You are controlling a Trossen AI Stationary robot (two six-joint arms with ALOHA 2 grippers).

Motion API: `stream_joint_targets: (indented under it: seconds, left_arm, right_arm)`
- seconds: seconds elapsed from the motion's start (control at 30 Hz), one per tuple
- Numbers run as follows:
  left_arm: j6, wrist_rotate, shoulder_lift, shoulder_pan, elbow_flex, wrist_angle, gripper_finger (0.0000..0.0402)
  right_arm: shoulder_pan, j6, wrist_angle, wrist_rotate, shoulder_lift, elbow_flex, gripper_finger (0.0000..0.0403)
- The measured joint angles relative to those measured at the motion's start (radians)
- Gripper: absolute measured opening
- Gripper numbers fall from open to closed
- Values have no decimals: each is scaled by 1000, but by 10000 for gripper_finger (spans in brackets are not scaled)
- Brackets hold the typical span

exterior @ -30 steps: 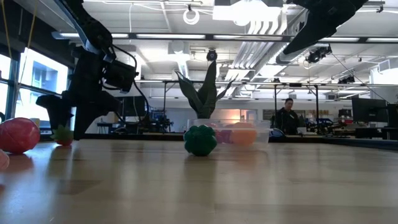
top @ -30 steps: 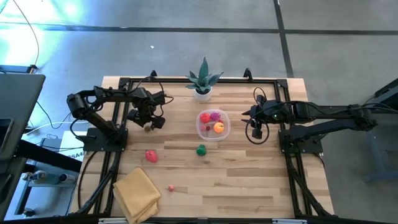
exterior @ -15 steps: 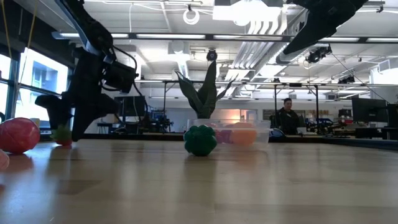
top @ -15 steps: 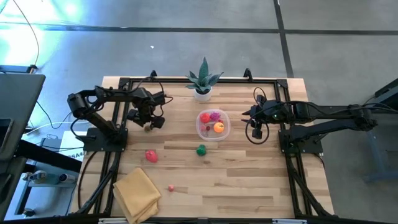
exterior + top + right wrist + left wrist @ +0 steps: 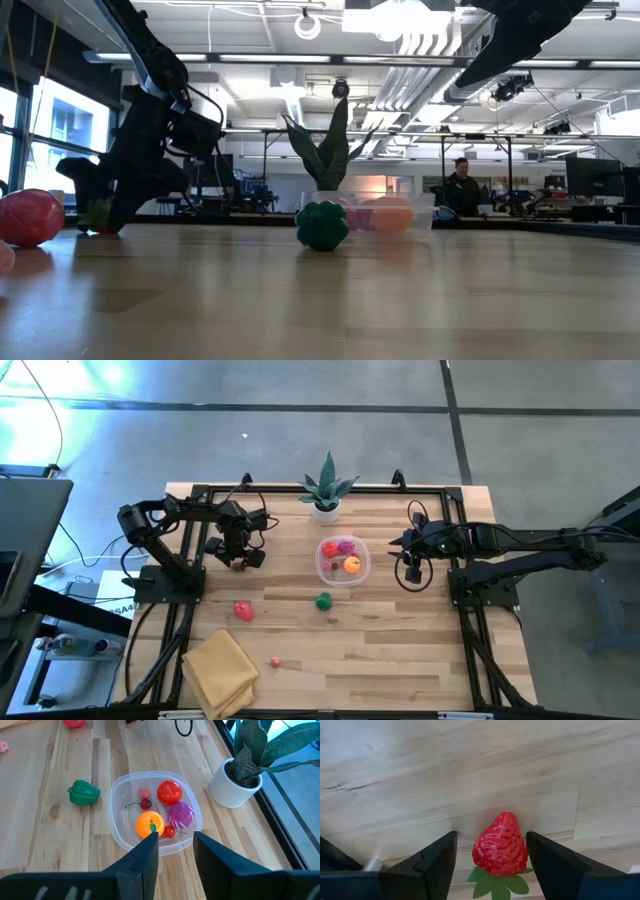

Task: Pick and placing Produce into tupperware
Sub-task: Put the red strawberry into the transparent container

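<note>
Straddling a strawberry (image 5: 500,846) on the surface (image 5: 400,650), the left end effector (image 5: 491,851) is being held open. Tupperware (image 5: 120,827) is being filled; pepper (image 5: 323,601) is being left outside. Right end effector (image 5: 176,849) is being held open, idle.

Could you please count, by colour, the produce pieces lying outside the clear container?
Red: 2, the strawberry and a round fruit
Green: 1, the pepper
Pink: 1, a small piece
Total: 4
</note>
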Motion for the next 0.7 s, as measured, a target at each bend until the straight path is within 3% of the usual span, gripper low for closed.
stream_joint_targets:
  seconds: [0.43, 0.7]
  left_arm:
    - [12, -28, 3, -1, 13, 10, 233]
    - [8, -33, 5, -2, 32, 14, 187]
  right_arm:
    - [0, 0, 0, 0, 0, 0, 113]
    - [0, 0, 0, 0, 0, 0, 113]
